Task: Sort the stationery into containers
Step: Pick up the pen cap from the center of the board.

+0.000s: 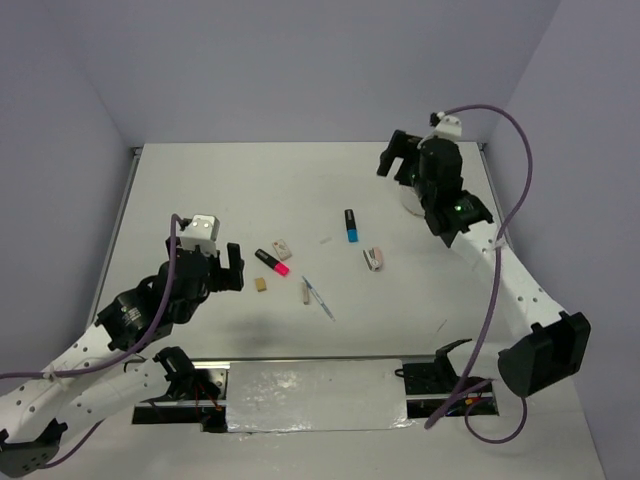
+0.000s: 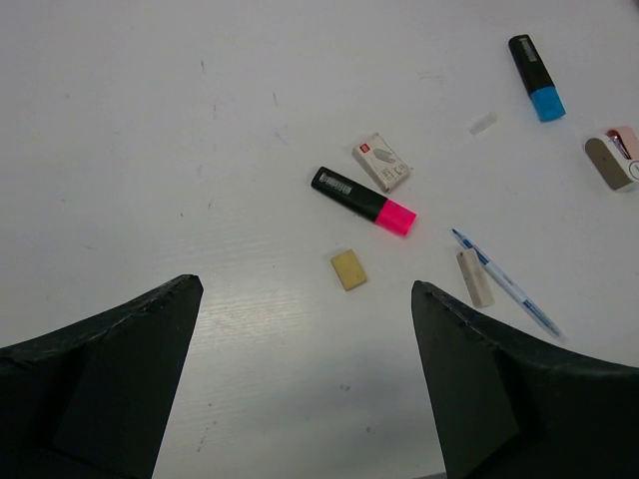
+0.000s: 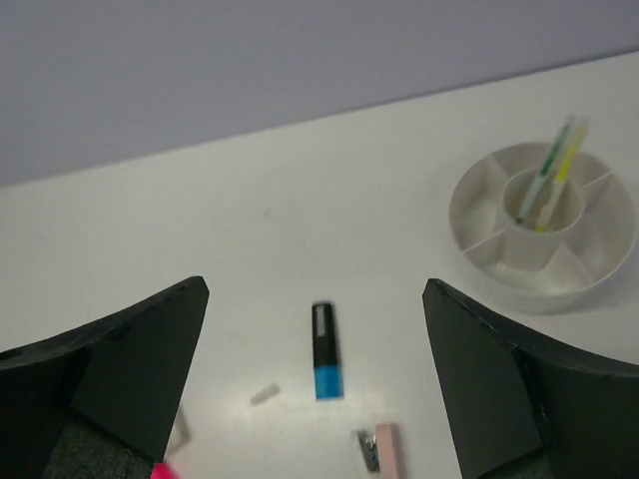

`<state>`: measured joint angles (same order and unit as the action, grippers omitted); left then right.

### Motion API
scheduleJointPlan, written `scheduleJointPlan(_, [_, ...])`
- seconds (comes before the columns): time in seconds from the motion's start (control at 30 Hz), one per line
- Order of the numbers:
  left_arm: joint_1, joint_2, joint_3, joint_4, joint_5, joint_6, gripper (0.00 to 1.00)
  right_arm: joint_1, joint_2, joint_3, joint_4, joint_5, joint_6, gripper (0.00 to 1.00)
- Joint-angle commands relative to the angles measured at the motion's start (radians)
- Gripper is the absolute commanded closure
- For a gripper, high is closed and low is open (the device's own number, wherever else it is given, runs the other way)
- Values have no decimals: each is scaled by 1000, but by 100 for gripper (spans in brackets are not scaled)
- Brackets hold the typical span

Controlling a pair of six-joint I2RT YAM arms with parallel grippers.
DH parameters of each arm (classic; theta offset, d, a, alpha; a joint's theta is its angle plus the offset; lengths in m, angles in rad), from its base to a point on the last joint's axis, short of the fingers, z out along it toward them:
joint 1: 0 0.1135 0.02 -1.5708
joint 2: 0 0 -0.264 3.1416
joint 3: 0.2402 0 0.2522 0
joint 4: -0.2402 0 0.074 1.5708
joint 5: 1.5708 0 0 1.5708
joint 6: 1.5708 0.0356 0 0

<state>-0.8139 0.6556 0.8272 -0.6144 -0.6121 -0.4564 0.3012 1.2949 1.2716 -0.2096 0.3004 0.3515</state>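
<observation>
Judged between picks: right pincer wide and empty beside the divided bowl at far right; left pincer wide near the pink highlighter lying mid counter, which next needs a centred grasp.

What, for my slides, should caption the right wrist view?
Open right hand frames blue highlighter; pens stand in divided bowl.

The left arm crouches near-left, the right arm reaches far forward, both with jaws spread wide.
</observation>
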Motion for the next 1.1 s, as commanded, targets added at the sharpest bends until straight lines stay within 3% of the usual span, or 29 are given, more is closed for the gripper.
scheduleJointPlan(0.0, [5, -22, 27, 13, -38, -25, 1, 123, -69, -98, -56, -49, -54, 4])
scheduleJointPlan(0.1, [4, -19, 20, 34, 1, -8, 1, 218, -121, -185, -105, 11, -5, 7])
scheduleJointPlan(0.27, [25, 93, 47, 142, 249, 47, 1, 257, -345, -346, -128, -1, 99, 9])
scheduleJointPlan(0.37, [41, 252, 116, 198, 311, 4, 1, 256, -448, -388, -186, -20, 115, 18])
scheduleJointPlan(0.47, [67, 444, 220, 234, 376, -40, 1, 251, -480, -368, -284, -18, 109, 30])
scheduleJointPlan(0.57, [68, 638, 294, 297, 432, -68, 1, 250, -500, -351, -364, -26, 96, 36])
scheduleJointPlan(0.67, [82, 813, 377, 363, 546, 43, 2, 246, -563, -362, -390, -36, 92, 37])
scheduleJointPlan(0.73, [102, 901, 462, 351, 734, 208, 4, 246, -608, -364, -392, -88, 75, 37])
scheduleJointPlan(0.8, [102, 993, 496, 317, 797, 383, 7, 243, -629, -362, -405, -127, 73, 37])
scheduleJointPlan(0.93, [117, 1093, 561, 308, 707, 499, 20, 243, -654, -373, -401, -210, 75, 37])
scheduleJointPlan(0.97, [124, 1134, 573, 298, 704, 508, 29, 242, -658, -383, -398, -224, 75, 37])
scheduleJointPlan(1.07, [148, 1220, 621, 275, 756, 550, 41, 243, -669, -409, -387, -244, 69, 38])
